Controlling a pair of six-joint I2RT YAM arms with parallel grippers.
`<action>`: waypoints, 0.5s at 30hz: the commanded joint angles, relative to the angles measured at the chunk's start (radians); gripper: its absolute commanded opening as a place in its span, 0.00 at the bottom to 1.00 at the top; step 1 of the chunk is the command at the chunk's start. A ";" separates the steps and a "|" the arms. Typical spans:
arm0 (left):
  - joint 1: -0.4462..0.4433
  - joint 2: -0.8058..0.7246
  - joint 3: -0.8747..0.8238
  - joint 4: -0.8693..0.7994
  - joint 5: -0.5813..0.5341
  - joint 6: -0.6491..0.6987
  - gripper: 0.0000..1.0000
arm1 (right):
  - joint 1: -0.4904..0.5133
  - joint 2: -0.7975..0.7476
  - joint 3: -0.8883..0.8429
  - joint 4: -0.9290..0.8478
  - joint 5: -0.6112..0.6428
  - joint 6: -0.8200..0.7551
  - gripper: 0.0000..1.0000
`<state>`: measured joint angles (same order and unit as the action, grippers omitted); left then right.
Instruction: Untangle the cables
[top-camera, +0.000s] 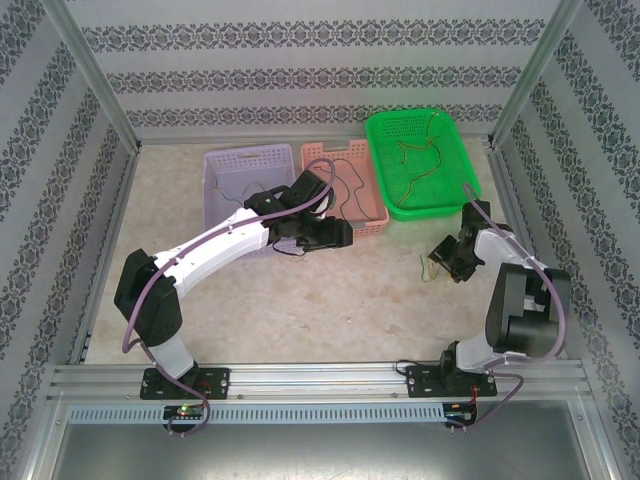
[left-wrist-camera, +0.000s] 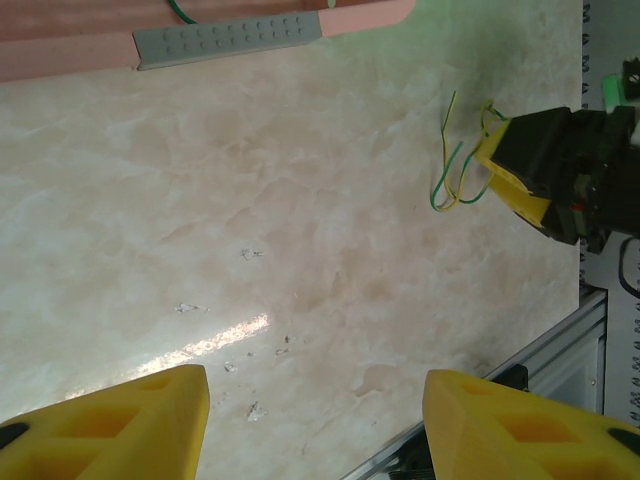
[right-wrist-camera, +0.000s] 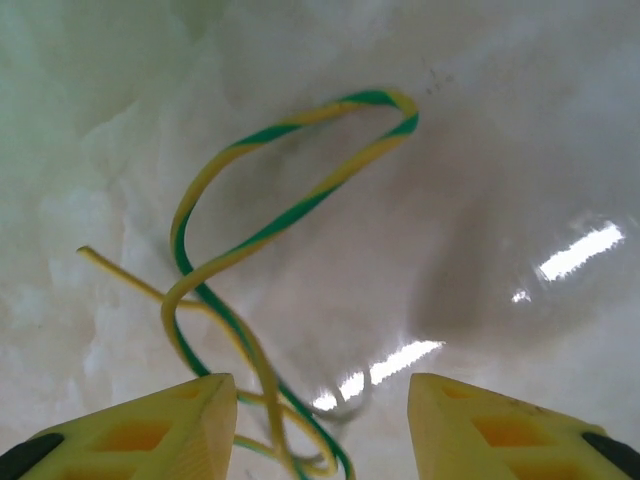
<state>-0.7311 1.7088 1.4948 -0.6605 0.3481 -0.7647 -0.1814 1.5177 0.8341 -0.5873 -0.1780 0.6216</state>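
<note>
One cable (right-wrist-camera: 300, 207) (striped green-and-yellow) lies looped on the table (right-wrist-camera: 520, 120), between the spread jaws of my right gripper (right-wrist-camera: 320, 405). I'd pinch only one strand, low down. My left gripper (left-wrist-camera: 315, 400) hangs with jaws apart, holding nothing.

The top view looks down from behind the arm bases (top-camera: 185, 380) at six o'clock over the whole table (top-camera: 300, 300). The left wrist view looks down on the table at a slant. The right wrist view sits close over the cable (right-wrist-camera: 375, 97), which also shows at two o'clock in the left wrist view.
</note>
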 joint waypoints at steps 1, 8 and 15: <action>0.001 -0.002 0.025 0.016 0.007 -0.008 0.59 | -0.009 0.031 0.020 0.053 -0.028 -0.042 0.46; 0.001 -0.001 0.025 0.010 0.005 -0.013 0.58 | -0.007 0.021 -0.027 0.119 -0.068 -0.036 0.10; 0.002 -0.007 0.046 0.021 0.021 -0.036 0.58 | 0.054 -0.188 -0.065 0.075 -0.055 -0.044 0.00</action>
<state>-0.7311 1.7084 1.4986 -0.6601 0.3511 -0.7761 -0.1654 1.4403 0.7765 -0.4877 -0.2317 0.5949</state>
